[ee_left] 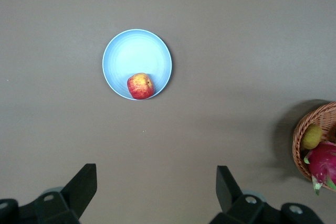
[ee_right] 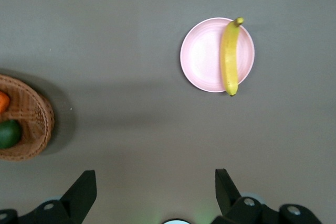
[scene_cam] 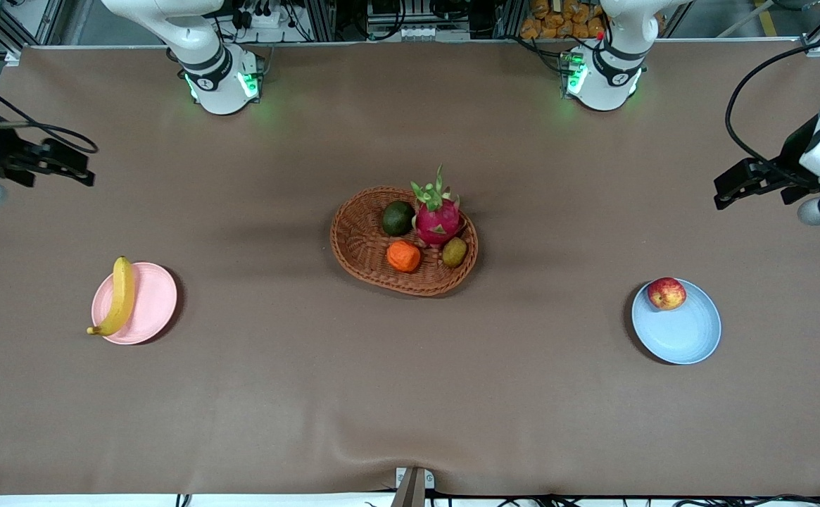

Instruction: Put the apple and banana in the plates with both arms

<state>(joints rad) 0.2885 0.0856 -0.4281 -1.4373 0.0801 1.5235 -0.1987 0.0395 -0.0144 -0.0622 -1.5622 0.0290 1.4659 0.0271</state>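
Observation:
The red apple [scene_cam: 666,293] [ee_left: 140,86] lies inside the pale blue plate [scene_cam: 684,331] [ee_left: 136,51], near its rim, toward the left arm's end of the table. The yellow banana [scene_cam: 120,296] [ee_right: 230,56] rests across the pale pink plate [scene_cam: 149,303] [ee_right: 202,56] toward the right arm's end, its tips overhanging the rim. My left gripper [scene_cam: 726,190] [ee_left: 156,182] hangs open and empty high over bare table beside the blue plate. Over bare table beside the pink plate, my right gripper [scene_cam: 75,169] [ee_right: 156,184] is raised and open, holding nothing.
A brown wicker basket [scene_cam: 360,239] stands mid-table between the two plates. It holds a pink dragon fruit [scene_cam: 438,218], an orange fruit [scene_cam: 403,255], a dark green fruit [scene_cam: 398,217] and a small olive one [scene_cam: 454,251]. Both arm bases stand along the table's edge farthest from the front camera.

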